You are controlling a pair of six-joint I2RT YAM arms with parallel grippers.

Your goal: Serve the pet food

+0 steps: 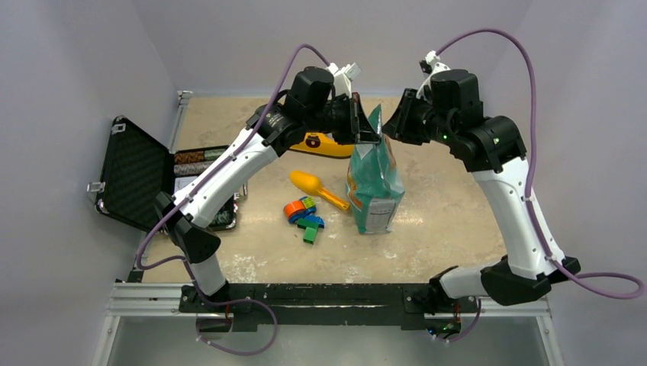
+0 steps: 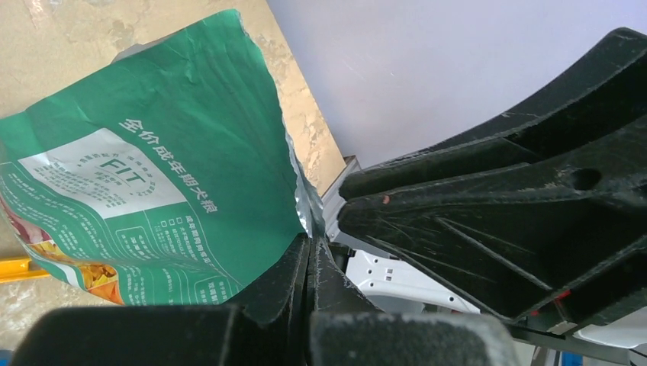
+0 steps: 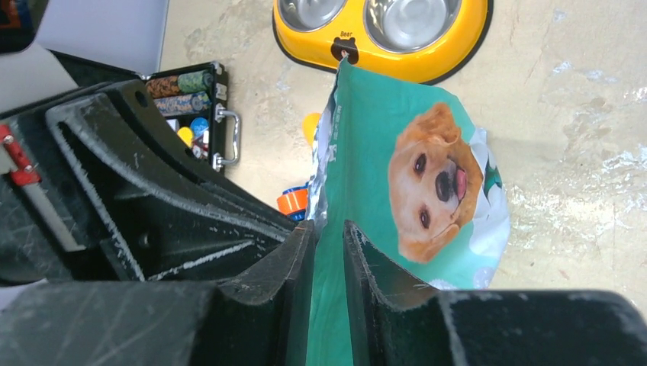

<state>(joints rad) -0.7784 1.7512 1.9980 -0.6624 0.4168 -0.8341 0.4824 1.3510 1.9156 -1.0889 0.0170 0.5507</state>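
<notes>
The teal-green and white pet food bag [image 1: 374, 183] printed with a golden dog stands upright mid-table. It also shows in the left wrist view [image 2: 168, 175] and the right wrist view [image 3: 427, 175]. No kibble is visible; it is hidden inside the bag. My left gripper [image 1: 365, 126] is shut on the bag's torn top edge, with its fingers pressed together on the foil [image 2: 309, 242]. My right gripper [image 1: 393, 126] is at the same top edge from the right. Its jaws [image 3: 328, 229] stand a narrow gap apart, astride the bag's front panel.
A yellow double bowl [image 1: 324, 145] with two steel cups sits just behind the bag, and its rim shows in the right wrist view [image 3: 427, 65]. A yellow scoop [image 1: 313, 185] and colourful toy blocks [image 1: 304, 217] lie left of the bag. An open black case [image 1: 137, 171] lies at far left.
</notes>
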